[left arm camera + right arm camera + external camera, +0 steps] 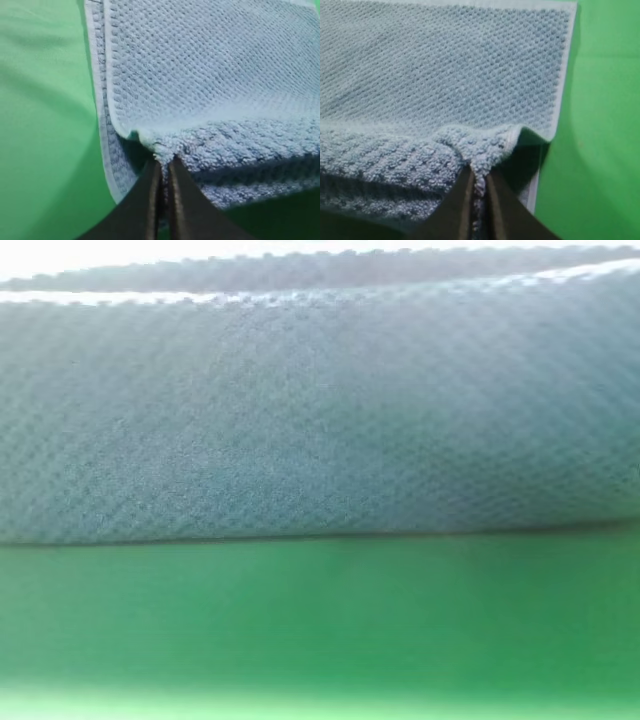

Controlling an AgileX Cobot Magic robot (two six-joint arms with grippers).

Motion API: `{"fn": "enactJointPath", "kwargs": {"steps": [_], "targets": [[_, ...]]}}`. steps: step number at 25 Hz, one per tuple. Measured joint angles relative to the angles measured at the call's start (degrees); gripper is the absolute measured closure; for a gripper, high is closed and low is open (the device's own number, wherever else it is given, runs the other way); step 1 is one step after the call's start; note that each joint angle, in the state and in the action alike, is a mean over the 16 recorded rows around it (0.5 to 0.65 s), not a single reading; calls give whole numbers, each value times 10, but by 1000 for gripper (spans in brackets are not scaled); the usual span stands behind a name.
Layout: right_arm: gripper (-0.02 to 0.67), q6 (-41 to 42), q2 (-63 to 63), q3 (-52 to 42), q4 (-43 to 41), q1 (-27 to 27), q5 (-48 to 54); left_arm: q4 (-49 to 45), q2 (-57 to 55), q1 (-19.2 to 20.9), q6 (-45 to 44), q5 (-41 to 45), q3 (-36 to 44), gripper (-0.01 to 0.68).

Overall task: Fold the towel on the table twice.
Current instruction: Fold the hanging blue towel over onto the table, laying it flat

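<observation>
The blue-grey waffle-knit towel (320,410) fills the upper part of the exterior high view, seen close and blurred, with the green table (320,630) below it. No gripper shows in that view. In the left wrist view my left gripper (164,162) is shut on a corner of the towel (210,75), which is lifted and doubled over the layer lying flat. In the right wrist view my right gripper (477,175) is shut on the other corner of the towel (440,70), held the same way above the flat layer.
Bare green table (45,125) lies left of the towel's hemmed edge in the left wrist view. More bare table (600,125) lies right of the towel's edge in the right wrist view.
</observation>
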State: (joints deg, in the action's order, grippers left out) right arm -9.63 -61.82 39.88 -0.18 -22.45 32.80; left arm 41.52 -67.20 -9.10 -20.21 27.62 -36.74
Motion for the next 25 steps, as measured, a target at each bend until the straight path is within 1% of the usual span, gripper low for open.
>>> {"fn": "enactJointPath", "kwargs": {"steps": [8, 15, 20, 25], "targets": [[649, 0, -148, 96, -51, 10, -50, -9, -149, 0, -4, -39, -118, 673], [649, 1, -260, 169, -73, 29, -100, -15, -262, 0, -11, -61, -218, 673], [649, 8, -324, 202, -79, 40, -145, -17, -319, 0, -17, -83, -262, 673], [649, 17, -373, 220, -84, 44, -194, -16, -362, 0, -21, -109, -286, 673]]}}
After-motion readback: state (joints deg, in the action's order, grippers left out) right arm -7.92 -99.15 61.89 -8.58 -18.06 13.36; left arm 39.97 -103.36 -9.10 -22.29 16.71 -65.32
